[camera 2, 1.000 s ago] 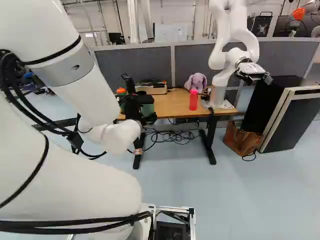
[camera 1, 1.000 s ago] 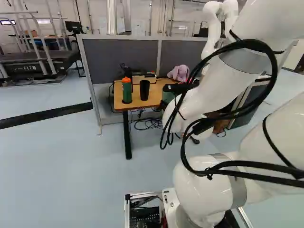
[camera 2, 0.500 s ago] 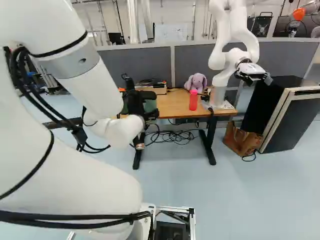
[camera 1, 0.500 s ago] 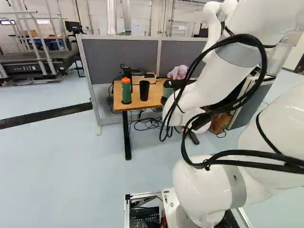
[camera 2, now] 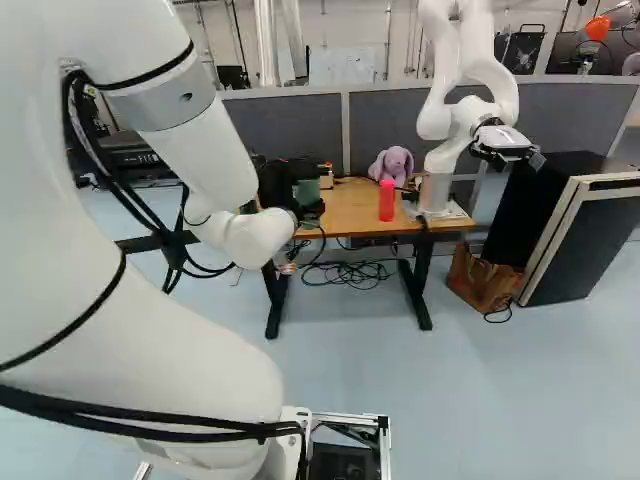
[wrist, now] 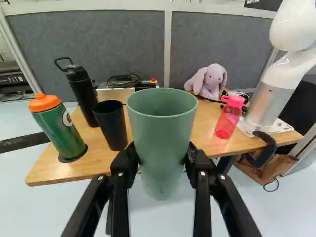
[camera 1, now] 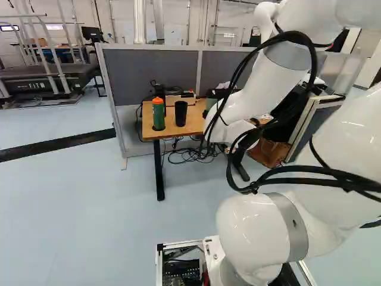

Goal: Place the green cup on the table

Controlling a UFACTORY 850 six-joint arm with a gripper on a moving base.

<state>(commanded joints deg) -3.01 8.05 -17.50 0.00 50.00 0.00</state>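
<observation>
Green and slightly flared, the cup (wrist: 163, 148) sat between the two fingers of the gripper (wrist: 162, 152), which were closed on its sides, its rim standing above them. It was off the table (wrist: 205, 144), seemingly short of the near edge, its lower part showing against the floor in the wrist view. The step in hand looked to be the carry towards the wood. Doing it well called for keeping the cup level and high enough for its base to pass the edge, then going forward to the stretch between the black cup (wrist: 111, 126) and the pink bottle (wrist: 228, 119). Drifting towards the black cup risked knocking it over with a finger. Once well inside the edge, the cup wanted a slow, straight lowering until its base met the wood flat; only then should the fingers have parted evenly, before a straight retreat.
</observation>
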